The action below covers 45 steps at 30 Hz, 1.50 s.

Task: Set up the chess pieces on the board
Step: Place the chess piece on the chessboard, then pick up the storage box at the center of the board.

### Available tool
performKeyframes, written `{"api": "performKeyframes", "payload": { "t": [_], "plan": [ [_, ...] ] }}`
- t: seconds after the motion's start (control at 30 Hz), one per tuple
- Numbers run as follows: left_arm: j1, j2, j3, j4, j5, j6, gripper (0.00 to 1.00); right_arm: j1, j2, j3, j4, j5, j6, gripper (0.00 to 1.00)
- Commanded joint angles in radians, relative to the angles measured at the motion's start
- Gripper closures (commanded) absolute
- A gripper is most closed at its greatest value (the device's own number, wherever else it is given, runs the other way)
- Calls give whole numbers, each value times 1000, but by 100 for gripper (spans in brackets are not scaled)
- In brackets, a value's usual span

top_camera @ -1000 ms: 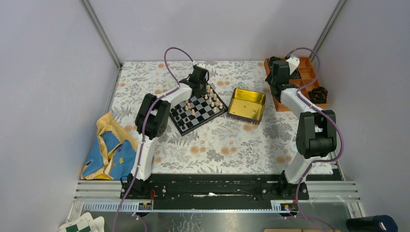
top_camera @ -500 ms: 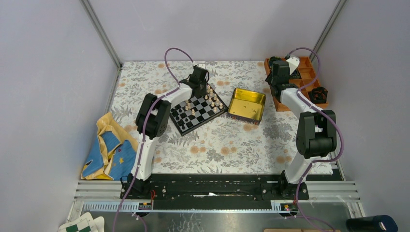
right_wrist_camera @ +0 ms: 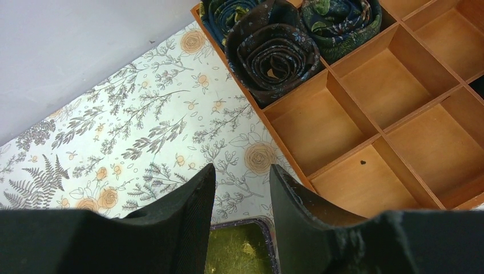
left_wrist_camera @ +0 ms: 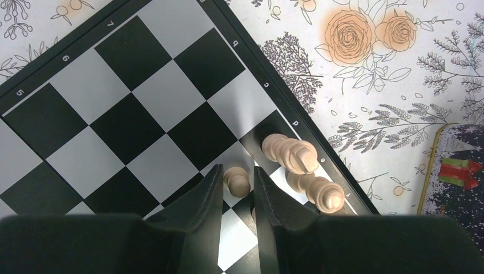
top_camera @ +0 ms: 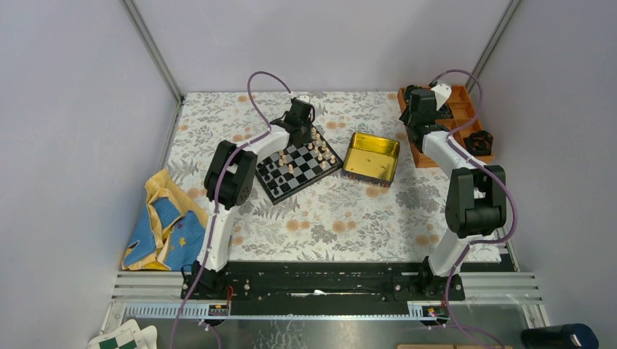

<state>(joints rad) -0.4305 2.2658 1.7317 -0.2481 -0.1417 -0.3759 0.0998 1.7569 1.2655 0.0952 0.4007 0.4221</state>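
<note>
Over the far rim of the board (left_wrist_camera: 114, 114), at eleven o'clock from the middle of the bench (top_camera: 342, 211), my left jaws stand narrowly parted around one tan pawn (left_wrist_camera: 237, 181). A thin gap shows on its right side, and the pawn stands upright on its square. Tall tan pieces (left_wrist_camera: 294, 155) crowd just beside it at three o'clock, hard against the black rim, so room there is tight. Toward nine o'clock, glossy flat squares run open. Black pieces (top_camera: 271, 174) cluster at the board's seven o'clock end. My right jaws hang about half open on nothing, above the flowered bench. The gold tin (right_wrist_camera: 240, 251) lies below them at six o'clock. The thin walls of the orange wooden tray (right_wrist_camera: 319, 120) stand at three o'clock, with rolled dark fabrics (right_wrist_camera: 274, 48) in its far cells.
</note>
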Motion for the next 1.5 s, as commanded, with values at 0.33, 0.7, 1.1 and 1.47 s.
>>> {"api": "performKeyframes", "payload": {
  "t": [0.33, 0.7, 1.1, 1.47],
  "plan": [
    [10, -46, 41, -9, -75, -1, 67, -6, 4, 61, 15, -14, -28, 53],
    [13, -147, 39, -10, -164, -11, 67, -4, -26, 42, -61, -59, -37, 53],
    [12, -289, -19, 17, -174, -53, 67, 31, -157, -154, -129, -96, -7, 53],
    [7, -359, -99, 35, -135, -69, 67, 84, -179, -235, -196, -128, 38, 53]
  ]
}}
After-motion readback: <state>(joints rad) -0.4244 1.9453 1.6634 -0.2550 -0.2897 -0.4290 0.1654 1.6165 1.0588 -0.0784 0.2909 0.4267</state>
